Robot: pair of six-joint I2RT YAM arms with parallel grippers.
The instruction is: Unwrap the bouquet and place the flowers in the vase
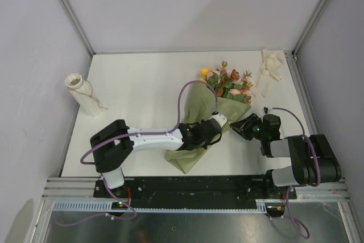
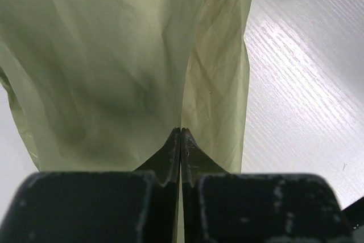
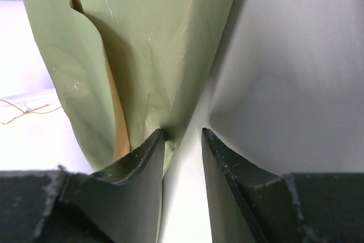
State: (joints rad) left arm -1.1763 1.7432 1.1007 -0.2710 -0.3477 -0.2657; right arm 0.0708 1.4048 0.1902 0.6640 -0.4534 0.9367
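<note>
from above, left gripper [image 1: 220, 123] and right gripper [image 1: 239, 124] flank the bouquet [image 1: 199, 106], vase [image 1: 81, 94] well apart at left; left wrist: jaws pinch olive paper [image 2: 114, 55]; right wrist: jaws spread against it, so grip first, then peel slowly.

bouquet [image 1: 199, 103] stems hidden, middle under left arm [image 1: 159, 136]

The left arm [image 1: 153, 136] reaches from the lower left toward the centre of the frame, stretched low and nearly level. The left claw [image 1: 219, 122] points right, its fingers [image 2: 170, 157] pressed together tip to tip. The right arm [image 1: 304, 157] is folded at the lower right. The right claw [image 1: 239, 124] points left with its fingers [image 3: 145, 157] parted. The claws face each other, near but apart.
</note>
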